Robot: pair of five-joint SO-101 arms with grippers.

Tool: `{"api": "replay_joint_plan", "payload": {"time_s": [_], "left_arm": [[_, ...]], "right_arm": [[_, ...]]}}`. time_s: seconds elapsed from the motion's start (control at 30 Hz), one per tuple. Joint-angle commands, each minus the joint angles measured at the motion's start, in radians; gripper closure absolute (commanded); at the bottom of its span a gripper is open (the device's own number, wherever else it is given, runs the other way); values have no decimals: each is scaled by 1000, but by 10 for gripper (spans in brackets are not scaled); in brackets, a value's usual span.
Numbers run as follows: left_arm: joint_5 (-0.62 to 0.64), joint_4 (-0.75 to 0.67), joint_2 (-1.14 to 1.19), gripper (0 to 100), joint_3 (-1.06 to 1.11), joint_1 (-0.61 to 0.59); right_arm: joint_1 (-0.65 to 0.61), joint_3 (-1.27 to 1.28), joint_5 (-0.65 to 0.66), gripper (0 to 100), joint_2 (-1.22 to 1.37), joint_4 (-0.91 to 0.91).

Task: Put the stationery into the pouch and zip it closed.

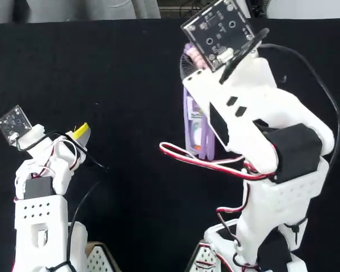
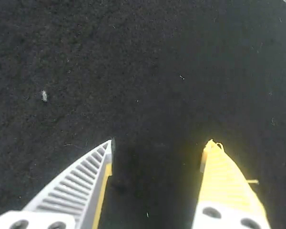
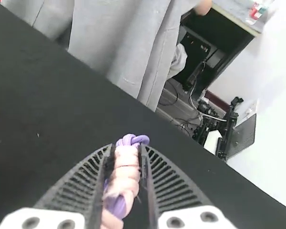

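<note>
Purple pouch (image 1: 196, 129) within right end effector (image 3: 126, 148)

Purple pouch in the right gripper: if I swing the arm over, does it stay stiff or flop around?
Probably floppy: the pouch hangs long and limp under the right gripper, caught only by its braided strap. Expect it to swing on that strap with quick moves. It looks light, as a thin strap carries it.
</note>
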Motion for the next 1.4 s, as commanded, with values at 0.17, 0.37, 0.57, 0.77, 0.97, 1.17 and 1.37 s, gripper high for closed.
{"api": "replay_joint_plan", "payload": {"time_s": [0.17,0.37,0.57,0.77,0.97,1.17,1.37], "left_arm": [[-9,-17,-18,700,-7,10],[-9,-17,-18,700,-7,8],[-9,-15,-18,700,-18,-33],[-11,-5,-18,700,-44,-36],[-69,109,-18,700,-170,-35],[-74,186,-18,700,-237,-33],[-74,236,-18,700,-303,15]], "right_arm": [[-186,-47,-43,988,153,-8],[-308,-51,-98,988,131,35],[-338,-47,-98,988,68,184],[-311,27,-101,988,-18,245],[-305,180,-97,988,-150,242],[-272,354,-97,988,-263,239],[-124,440,-97,988,-326,210]]}}
